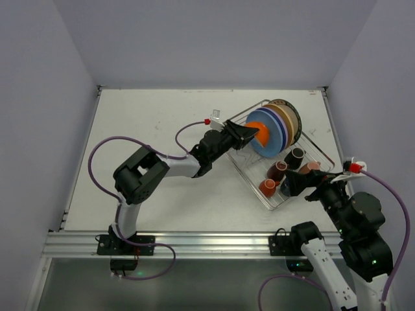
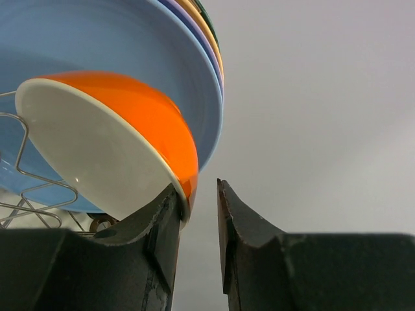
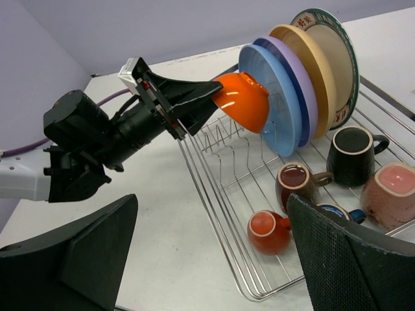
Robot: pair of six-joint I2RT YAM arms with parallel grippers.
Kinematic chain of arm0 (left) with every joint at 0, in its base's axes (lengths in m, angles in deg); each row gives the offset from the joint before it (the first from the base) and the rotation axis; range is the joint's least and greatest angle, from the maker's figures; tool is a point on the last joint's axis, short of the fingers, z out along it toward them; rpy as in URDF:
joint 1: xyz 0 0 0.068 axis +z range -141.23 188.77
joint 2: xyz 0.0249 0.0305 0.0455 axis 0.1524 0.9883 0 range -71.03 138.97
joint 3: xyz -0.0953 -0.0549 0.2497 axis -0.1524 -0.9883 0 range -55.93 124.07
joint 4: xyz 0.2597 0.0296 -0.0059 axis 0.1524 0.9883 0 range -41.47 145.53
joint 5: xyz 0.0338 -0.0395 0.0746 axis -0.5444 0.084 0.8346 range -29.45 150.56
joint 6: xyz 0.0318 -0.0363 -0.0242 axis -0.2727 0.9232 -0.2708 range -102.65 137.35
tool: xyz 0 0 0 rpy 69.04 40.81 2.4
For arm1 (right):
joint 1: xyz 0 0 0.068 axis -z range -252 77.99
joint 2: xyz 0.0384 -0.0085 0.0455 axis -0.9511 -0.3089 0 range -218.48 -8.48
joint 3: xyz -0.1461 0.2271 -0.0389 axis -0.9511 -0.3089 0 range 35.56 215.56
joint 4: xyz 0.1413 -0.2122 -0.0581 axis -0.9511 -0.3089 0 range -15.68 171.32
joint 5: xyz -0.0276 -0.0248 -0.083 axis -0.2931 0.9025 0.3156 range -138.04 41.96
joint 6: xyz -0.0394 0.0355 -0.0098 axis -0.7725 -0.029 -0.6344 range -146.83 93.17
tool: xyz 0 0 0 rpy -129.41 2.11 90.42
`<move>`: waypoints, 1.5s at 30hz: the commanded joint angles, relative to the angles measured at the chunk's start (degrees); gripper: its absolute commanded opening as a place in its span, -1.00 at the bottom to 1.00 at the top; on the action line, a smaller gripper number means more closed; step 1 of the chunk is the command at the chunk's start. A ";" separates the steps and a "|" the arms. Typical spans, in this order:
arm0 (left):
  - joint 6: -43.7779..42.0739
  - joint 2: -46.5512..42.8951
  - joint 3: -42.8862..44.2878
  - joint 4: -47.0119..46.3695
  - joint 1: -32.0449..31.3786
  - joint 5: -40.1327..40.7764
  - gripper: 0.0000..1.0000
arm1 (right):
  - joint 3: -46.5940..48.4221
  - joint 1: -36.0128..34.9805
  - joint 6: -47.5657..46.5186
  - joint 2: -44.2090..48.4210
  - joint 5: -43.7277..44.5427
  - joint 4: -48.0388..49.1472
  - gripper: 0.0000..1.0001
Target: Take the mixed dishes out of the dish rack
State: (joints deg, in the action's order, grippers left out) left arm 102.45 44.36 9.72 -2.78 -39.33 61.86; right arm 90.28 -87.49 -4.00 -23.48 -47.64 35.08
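My left gripper point(image 2: 198, 188) stands narrow at the upper rim of the orange bowl point(image 2: 152, 120). 1 finger is at the white inside and the other just off the orange outside, with a slit of open space between them, so I cannot tell whether I have a true bite yet. The bowl leans on edge in the dish rack point(image 3: 217, 178), resting against the blue plate point(image 2: 110, 39) at the front of a row of 4 plates. To do this well, I judge I should seat the rim deeper between my fingers before closing. Then I would draw the bowl up and away from the plate along its lean, not sideways, so the wire slots do not snag it and the plates do not tip. My right gripper point(image 3: 213, 202) hangs wide, holding nothing, near the mugs point(image 3: 295, 184) at the rack's near end, apart from the bowl
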 commanded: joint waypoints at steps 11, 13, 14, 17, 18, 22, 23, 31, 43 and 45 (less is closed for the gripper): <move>0.42 0.89 0.71 0.07 -0.07 2.57 -1.00 | 0.39 -0.07 -1.74 -0.82 -0.84 1.15 0.98; -0.37 0.54 0.62 -0.28 -0.07 2.48 -1.00 | 0.39 -0.07 -1.74 -0.82 -0.84 1.33 0.98; -1.07 0.19 0.62 -0.63 -0.07 2.39 -1.00 | 0.39 -0.07 -1.74 -0.82 -0.84 1.33 0.98; -4.67 -2.18 0.27 -2.73 -0.07 2.30 -1.00 | 0.39 -0.07 -1.65 -0.73 -1.02 1.33 0.98; -5.55 -3.67 0.18 -3.44 -0.15 2.48 -1.00 | 0.39 -0.07 -1.65 -0.81 -1.02 1.33 0.98; -9.33 -5.62 -0.26 -6.95 -0.07 3.09 -1.00 | 0.12 -0.16 -1.30 -0.64 -1.11 1.59 0.98; -9.60 -5.53 0.09 -7.75 0.02 2.48 -1.00 | 0.12 -0.07 -1.30 -0.73 -1.19 1.68 0.98; -14.08 -6.93 -1.30 -14.53 0.37 2.47 -1.00 | 0.12 -0.07 -1.21 -0.73 -0.84 1.24 0.98; -40.35 -29.85 -0.18 29.24 0.46 16.68 -1.00 | -0.22 -0.07 0.46 -1.35 -3.48 3.34 0.98; -43.43 -31.10 3.86 39.13 2.56 18.73 -1.00 | -0.66 -0.07 0.99 -1.08 -3.65 3.96 0.98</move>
State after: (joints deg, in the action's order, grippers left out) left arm 69.66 16.73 8.19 18.12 -38.78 72.43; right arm 90.15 -87.49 -4.07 -24.14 -49.39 36.04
